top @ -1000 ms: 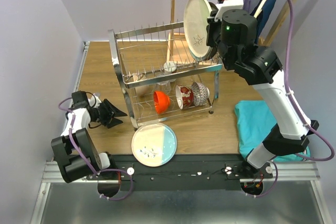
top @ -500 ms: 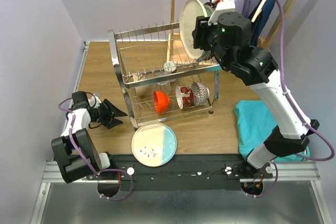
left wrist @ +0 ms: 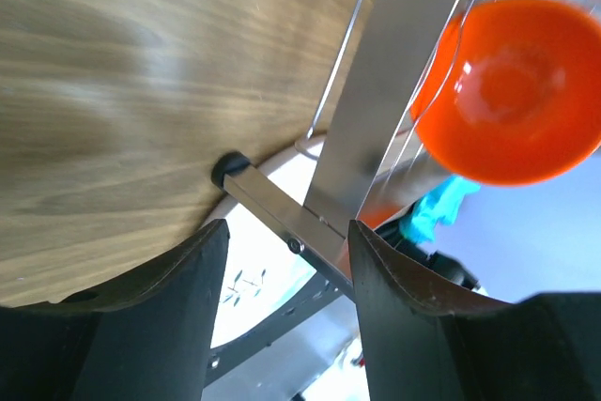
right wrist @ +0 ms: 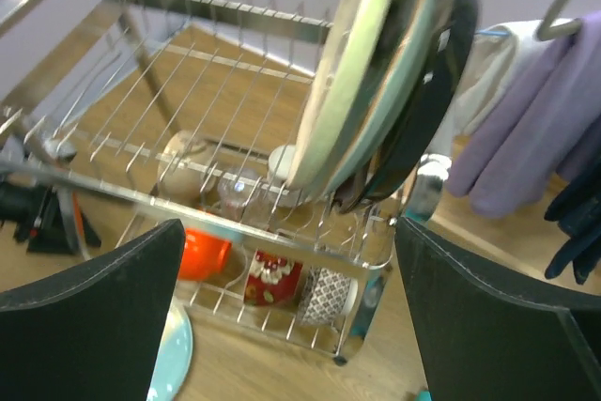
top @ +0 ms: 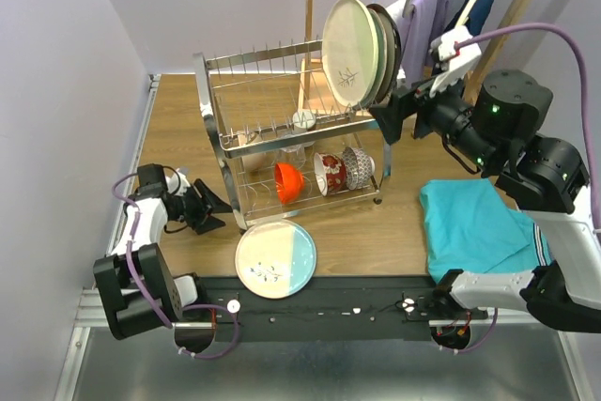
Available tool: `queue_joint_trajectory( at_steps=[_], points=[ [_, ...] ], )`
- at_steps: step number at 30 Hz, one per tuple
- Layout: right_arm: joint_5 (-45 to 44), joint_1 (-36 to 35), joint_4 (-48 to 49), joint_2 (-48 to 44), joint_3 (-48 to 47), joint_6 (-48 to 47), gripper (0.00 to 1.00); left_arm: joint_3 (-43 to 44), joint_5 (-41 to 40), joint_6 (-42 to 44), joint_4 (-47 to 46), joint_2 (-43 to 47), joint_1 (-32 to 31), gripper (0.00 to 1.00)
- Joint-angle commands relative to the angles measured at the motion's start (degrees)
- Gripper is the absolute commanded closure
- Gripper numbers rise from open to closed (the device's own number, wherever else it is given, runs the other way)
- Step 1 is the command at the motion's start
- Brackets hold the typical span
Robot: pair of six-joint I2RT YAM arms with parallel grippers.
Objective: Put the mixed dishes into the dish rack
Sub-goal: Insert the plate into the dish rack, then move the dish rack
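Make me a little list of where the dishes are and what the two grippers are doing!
Rack: two wire tiers, on the table
Upper tier: three plates standing on edge at its right end
Lower tier: orange bowl, red bowl, blue-white bowl, side by side
Not loaded: blue plate, flat on the table in front of the rack
Right gripper: open, empty, just right of the plates
Left gripper: open, empty, low by the rack's left foot
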State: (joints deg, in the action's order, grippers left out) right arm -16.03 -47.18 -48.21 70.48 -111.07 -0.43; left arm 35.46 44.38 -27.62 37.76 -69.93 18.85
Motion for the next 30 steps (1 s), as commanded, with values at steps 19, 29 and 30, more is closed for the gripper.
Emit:
queue_joint_trajectory(
  at_steps=[19,29,30],
  points=[
    [43.2,-0.2,24.7,-13.4,57.0,22.2,0.01,1.0,-22.4,-8.6,13.2,-4.4,-11.8,0.32],
    [36.3,-6.9,57.2,1.7,71.7,25.5,0.27,14.1,-19.3,-4.4,17.1,-7.4,0.7,0.80],
    [35.4,-8.4,61.7,3.4,71.3,22.3,0.43,14.9,-19.0,-3.8,17.4,-6.7,1.9,0.91]
  ],
)
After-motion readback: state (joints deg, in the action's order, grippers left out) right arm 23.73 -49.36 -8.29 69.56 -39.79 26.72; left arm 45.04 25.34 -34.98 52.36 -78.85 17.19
